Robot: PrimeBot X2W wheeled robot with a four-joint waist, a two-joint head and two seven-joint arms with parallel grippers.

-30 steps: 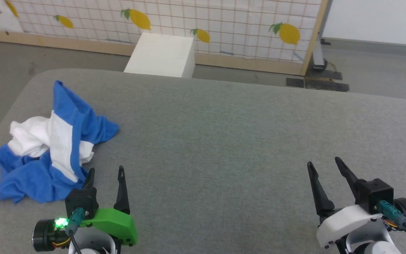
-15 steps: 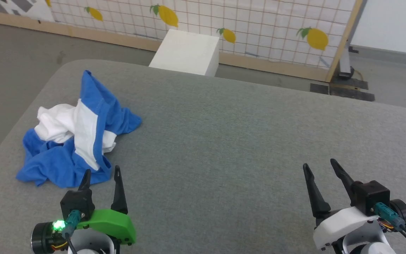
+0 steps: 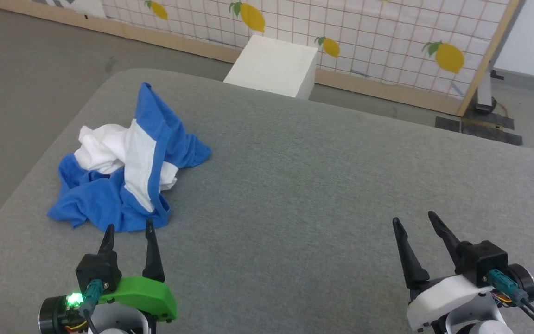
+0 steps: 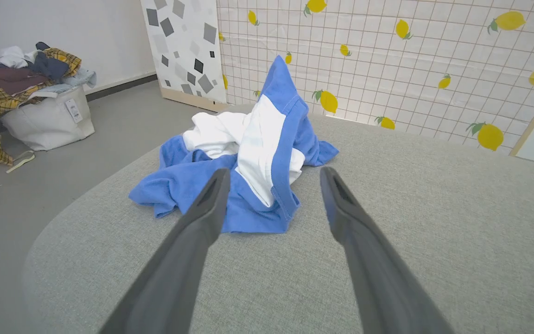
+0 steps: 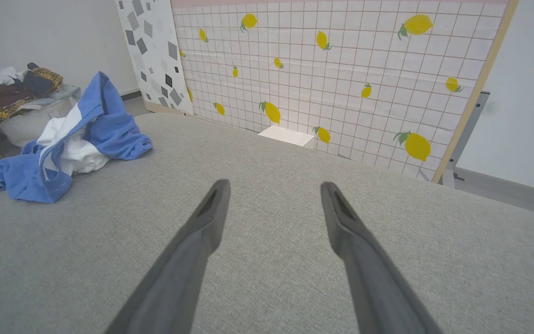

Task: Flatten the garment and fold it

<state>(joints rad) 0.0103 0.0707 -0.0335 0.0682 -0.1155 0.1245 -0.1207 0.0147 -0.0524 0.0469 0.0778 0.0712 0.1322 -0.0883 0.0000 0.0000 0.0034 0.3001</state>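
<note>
Reach spread, empty left end effector (image 3: 129, 225) to blue hem (image 3: 161, 216) of garment (image 3: 109, 195) at frame's left, pinching one layer only, with likewise-spread right end effector (image 3: 412, 217) ready.

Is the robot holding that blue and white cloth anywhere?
Nothing is held. The left fingers and right fingers are open and empty; the blue and white garment lies crumpled.

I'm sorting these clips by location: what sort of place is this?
Probably a lab staged for laundry folding: a grey padded table with a crumpled blue-and-white garment, a lemon-print partition panel behind, and a bag heaped with clothes on the floor.
</note>
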